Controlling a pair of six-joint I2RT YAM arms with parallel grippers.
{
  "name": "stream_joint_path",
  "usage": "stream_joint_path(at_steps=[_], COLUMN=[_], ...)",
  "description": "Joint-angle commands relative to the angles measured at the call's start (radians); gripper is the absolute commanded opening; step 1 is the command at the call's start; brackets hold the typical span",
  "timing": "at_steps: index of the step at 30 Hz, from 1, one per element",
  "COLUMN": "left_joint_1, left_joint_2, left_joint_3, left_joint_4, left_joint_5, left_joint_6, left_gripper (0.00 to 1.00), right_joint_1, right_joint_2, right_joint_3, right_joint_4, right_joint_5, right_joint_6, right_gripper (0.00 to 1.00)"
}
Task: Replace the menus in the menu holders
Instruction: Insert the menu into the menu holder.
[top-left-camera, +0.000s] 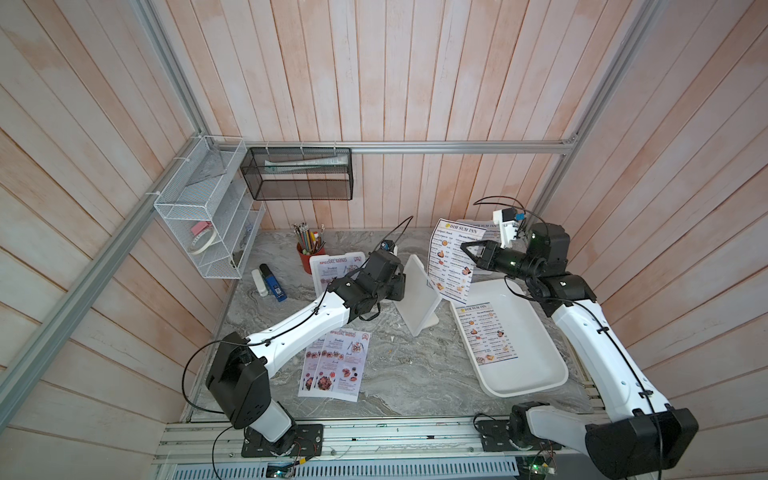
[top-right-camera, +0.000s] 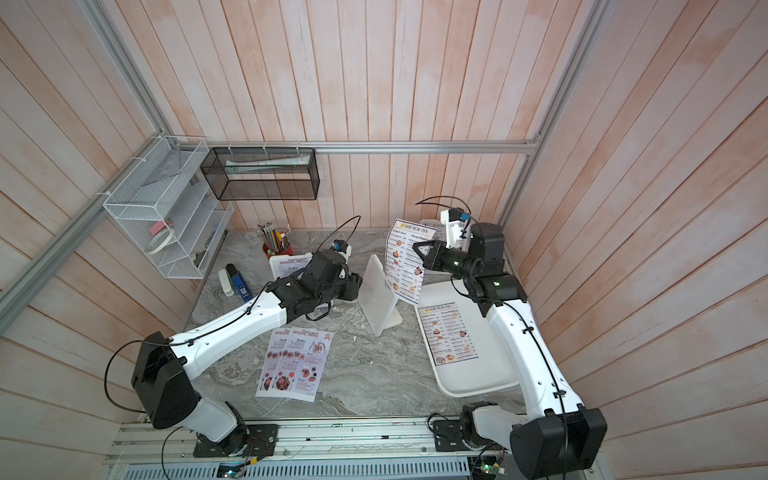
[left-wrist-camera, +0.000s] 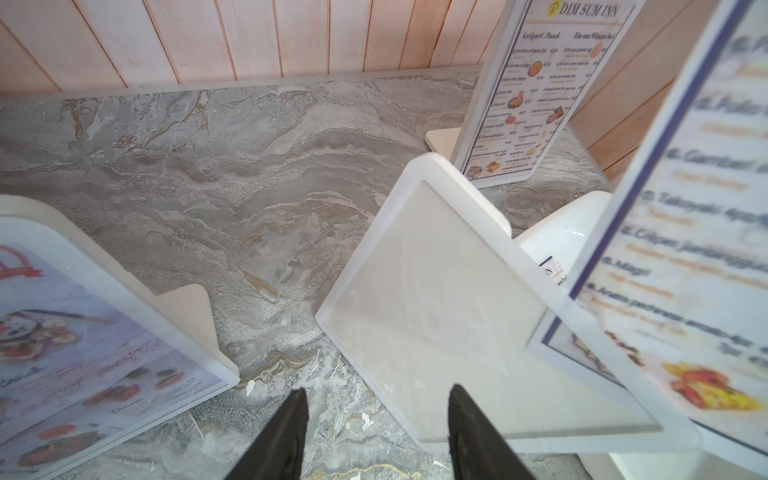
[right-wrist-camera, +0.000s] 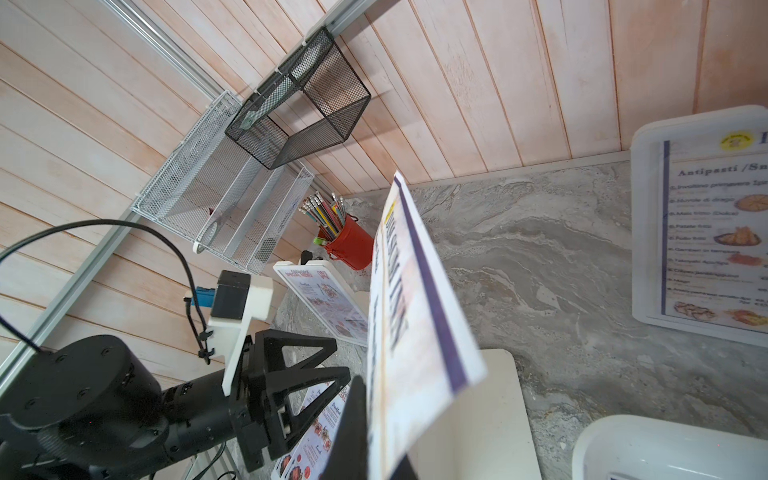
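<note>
One pinched edge is all my right end effector (top-left-camera: 466, 249) grips of the menu (top-left-camera: 451, 266), so it could buckle at the holder (top-left-camera: 417, 300) while my left end effector (left-wrist-camera: 378, 390) hangs open.

"DIM SUM INN" heads lifted menu sheet (top-left-camera: 448, 266), same on menu sheet in tray (top-left-camera: 487, 334), tray (top-left-camera: 536, 374) itself unmarked, "Antipasti /Snack" under that heading on back framed menu (left-wrist-camera: 540, 95), red "SPECIAL MENU" on table sheets (top-left-camera: 334, 363) and left framed menu (top-left-camera: 328, 270), smaller print unreadable
</note>
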Motion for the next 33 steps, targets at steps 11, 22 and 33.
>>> stream_joint_path(at_steps=[11, 22, 33], left_joint_1=[0.0, 0.035, 0.042], left_joint_2=[-0.095, -0.137, -0.15], left_joint_3=[0.004, -0.041, -0.057], left_joint_4=[-0.07, -0.062, -0.046], left_joint_5=[-0.084, -0.08, -0.073], left_joint_6=[-0.031, -0.038, -0.033], left_gripper=[0.58, 0.58, 0.59], right_joint_1=[0.101, 0.153, 0.218], right_joint_2=[0.079, 0.067, 0.035], right_joint_3=[0.019, -0.086, -0.158], right_joint_4=[0.158, 0.339, 0.425], right_joint_5=[0.123, 0.238, 0.364], right_joint_6=[-0.046, -0.056, -0.079], right_gripper=[0.0, 0.0, 0.0])
